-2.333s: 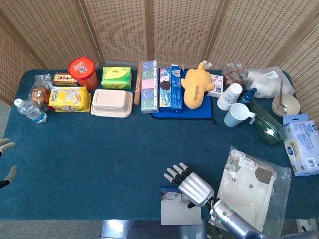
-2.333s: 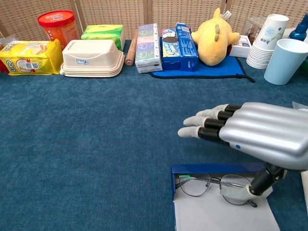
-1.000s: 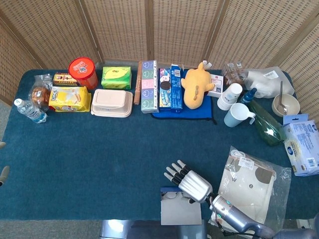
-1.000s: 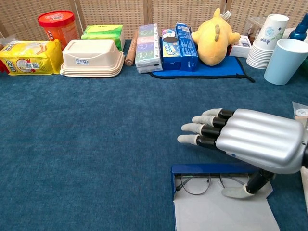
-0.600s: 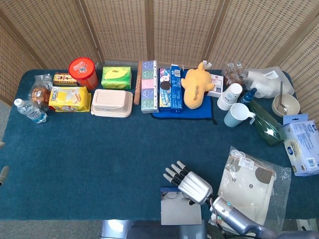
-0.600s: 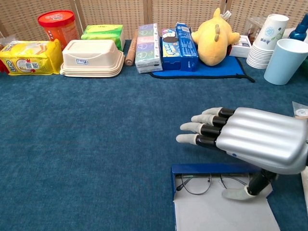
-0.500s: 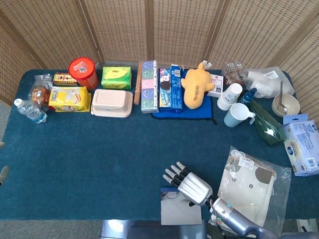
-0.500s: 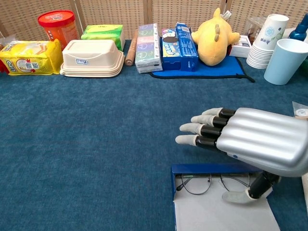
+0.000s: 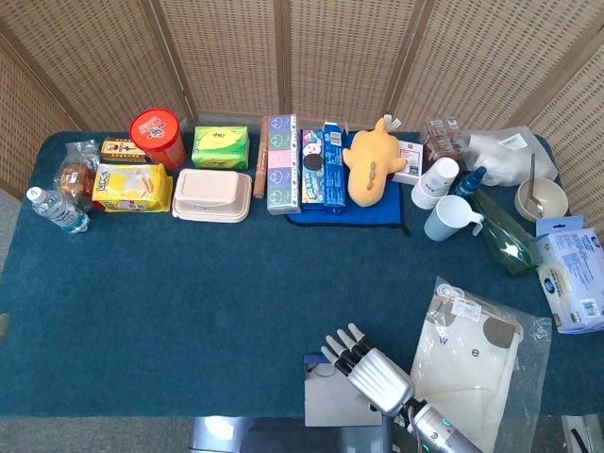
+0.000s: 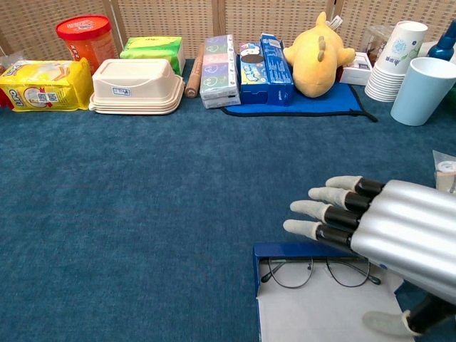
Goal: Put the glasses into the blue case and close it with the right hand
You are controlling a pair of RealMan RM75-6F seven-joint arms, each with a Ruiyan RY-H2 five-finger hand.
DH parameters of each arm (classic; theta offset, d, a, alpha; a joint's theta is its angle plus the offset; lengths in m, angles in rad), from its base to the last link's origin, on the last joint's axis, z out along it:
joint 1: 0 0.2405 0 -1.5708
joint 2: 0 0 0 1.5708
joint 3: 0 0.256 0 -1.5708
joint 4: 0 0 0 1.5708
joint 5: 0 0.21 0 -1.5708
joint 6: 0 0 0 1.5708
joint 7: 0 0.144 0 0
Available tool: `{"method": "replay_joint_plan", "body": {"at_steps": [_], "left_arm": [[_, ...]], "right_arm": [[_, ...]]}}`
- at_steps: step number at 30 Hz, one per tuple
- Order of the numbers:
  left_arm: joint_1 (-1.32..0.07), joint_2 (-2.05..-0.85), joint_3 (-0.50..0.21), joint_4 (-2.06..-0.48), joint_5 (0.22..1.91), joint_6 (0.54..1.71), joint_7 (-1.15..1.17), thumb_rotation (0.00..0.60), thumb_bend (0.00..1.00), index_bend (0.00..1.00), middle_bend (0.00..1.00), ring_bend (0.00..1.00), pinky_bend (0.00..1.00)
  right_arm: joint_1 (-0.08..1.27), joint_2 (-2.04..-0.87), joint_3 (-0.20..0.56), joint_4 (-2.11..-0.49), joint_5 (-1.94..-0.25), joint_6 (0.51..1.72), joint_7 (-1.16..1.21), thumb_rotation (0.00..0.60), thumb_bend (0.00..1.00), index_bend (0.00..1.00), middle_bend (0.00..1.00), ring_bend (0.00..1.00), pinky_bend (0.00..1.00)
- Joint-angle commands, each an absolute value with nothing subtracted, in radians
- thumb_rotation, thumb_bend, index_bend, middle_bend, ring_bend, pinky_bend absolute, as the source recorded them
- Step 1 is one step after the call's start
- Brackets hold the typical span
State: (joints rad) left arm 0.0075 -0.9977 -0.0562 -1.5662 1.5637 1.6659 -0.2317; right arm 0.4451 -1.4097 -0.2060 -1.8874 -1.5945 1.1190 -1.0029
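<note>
**Glasses lie in the open case, under and ahead of the right hand**

Nearest the robot, the silver right hand (image 10: 388,239) hovers over the right part of the open blue glasses case (image 10: 313,249), fingers stretched flat and a little apart, thumb hanging low at the near right edge, holding nothing. Directly beneath its fingertips the thin wire-framed glasses (image 10: 317,272) lie inside the case against its far blue wall, long axis running left to right, parallel to that wall. The pale grey lining (image 10: 313,313) spreads toward the robot from them. The glasses seem to be placed, so closing is what remains, and the right hand is the only one near; only a tip of the left hand shows, at the far left edge of the head view. Beyond, the blue cloth-covered table (image 10: 142,185) runs back to a yellow plush toy (image 10: 317,53).
</note>
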Motion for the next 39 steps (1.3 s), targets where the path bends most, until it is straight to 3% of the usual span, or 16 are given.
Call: {"method": "replay_joint_plan", "body": {"at_steps": [1,9,15,39], "left_arm": [[0.008,-1.001,-0.059,-1.56,1.557,1.664,-0.246,0.6,0.36,0.19,0.2,0.17,0.22],[0.015,-1.014,-0.058,-1.522,1.553,1.671,-0.291,0.6,0.36,0.18,0.2,0.16,0.21],[0.018,-1.017,-0.058,-1.504,1.554,1.677,-0.311,0.6,0.36,0.17,0.2,0.15,0.21],[0.052,-1.014,-0.048,-1.461,1.585,1.738,-0.372,0.6,0.36,0.17,0.2,0.14,0.21]], "right_arm": [[0.412,-1.418,-0.226,-1.907,-1.618,1.144,-1.037,0.351,0.26,0.0,0.0,0.0,0.11],[0.342,-1.441,-0.26,-1.896,-1.657,1.183,-1.066,0.351,0.26,0.0,0.0,0.0,0.1],[0.309,-1.452,-0.276,-1.874,-1.689,1.201,-1.079,0.404,0.26,0.0,0.0,0.0,0.09],[0.17,-1.497,-0.312,-1.768,-1.821,1.261,-1.027,0.405,0.26,0.0,0.0,0.0,0.08]]}}
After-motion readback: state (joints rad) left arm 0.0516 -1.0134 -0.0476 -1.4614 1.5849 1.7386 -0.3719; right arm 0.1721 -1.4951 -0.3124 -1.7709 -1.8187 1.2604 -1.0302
